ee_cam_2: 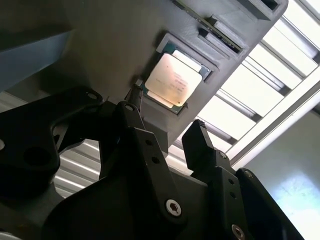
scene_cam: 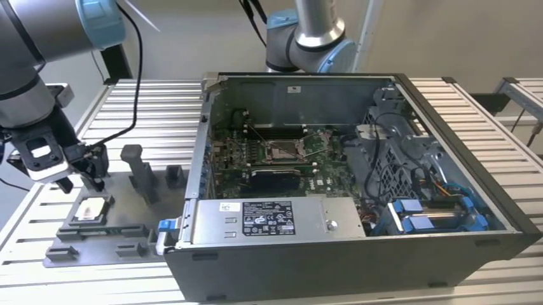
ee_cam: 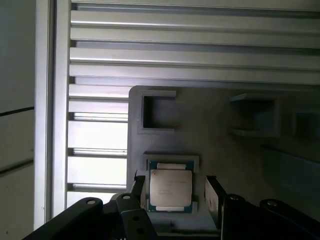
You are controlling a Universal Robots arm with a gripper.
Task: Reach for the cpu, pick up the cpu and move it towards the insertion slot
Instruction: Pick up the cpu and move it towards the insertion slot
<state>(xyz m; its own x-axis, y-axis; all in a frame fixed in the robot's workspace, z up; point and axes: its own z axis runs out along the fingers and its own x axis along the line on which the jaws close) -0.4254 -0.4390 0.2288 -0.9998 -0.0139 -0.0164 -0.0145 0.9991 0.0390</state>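
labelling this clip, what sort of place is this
Likely a robot workcell for computer assembly: an open computer case on a slatted metal table, a cpu in a grey fixture beside it.

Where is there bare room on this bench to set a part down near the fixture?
The slatted aluminium table is bare beyond the grey plastic fixture plate and in front of it. Crowded: the plate itself, with upright blocks, the square silvery cpu and the gripper over it.
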